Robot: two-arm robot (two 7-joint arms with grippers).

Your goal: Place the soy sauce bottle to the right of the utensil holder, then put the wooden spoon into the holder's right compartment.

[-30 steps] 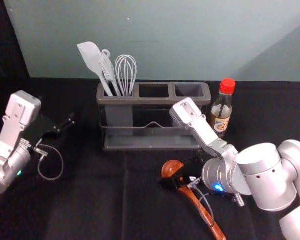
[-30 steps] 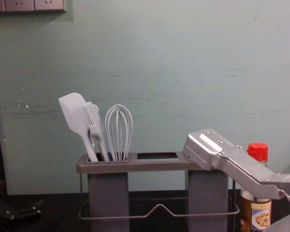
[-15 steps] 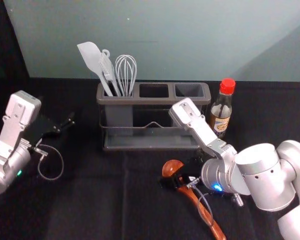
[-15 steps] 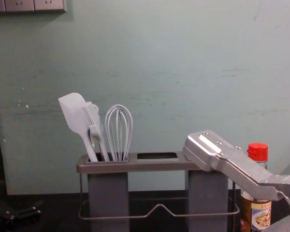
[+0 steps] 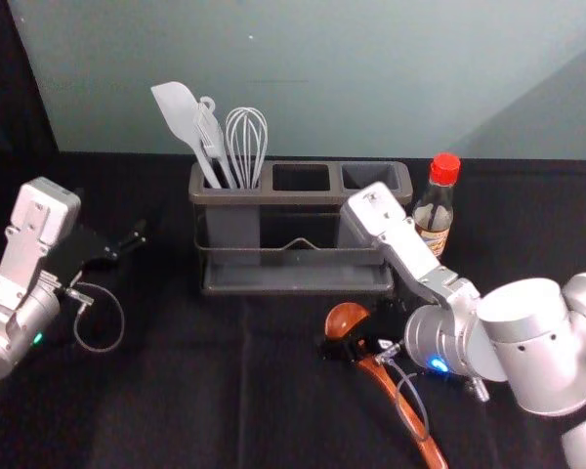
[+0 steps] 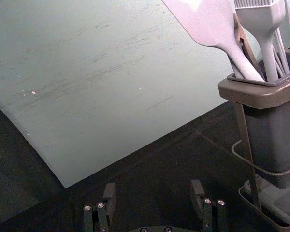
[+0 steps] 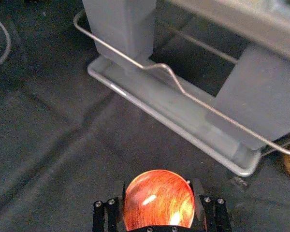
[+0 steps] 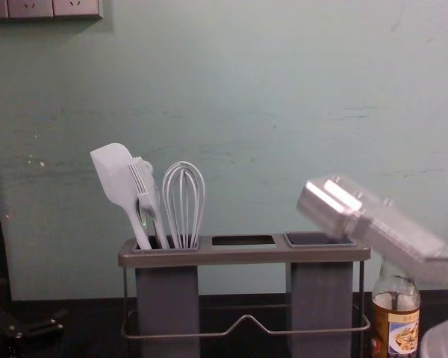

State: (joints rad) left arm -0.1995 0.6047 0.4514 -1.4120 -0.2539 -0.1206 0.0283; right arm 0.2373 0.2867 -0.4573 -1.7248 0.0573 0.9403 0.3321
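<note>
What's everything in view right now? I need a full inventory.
Soy sauce bottle: one, dark with red cap, right of holder.
Wooden spoon: one, reddish-brown, in right gripper, before holder.
Utensil holder: one, grey-brown, mid-table.
Spatula, brush, whisk: one each, pale grey, left compartment.
Looped end: one, pale, behind brush, tool unclear.
Table: one, black, below everything.
Wall: one, grey-green, behind.
Socket panel: one, pinkish-grey, wall's upper left.
Cables: two, grey, one per arm.
Arms: two, white and silver, either side.
Left gripper: one, black, open, left of holder.
Right gripper: one, black, around spoon.
</note>
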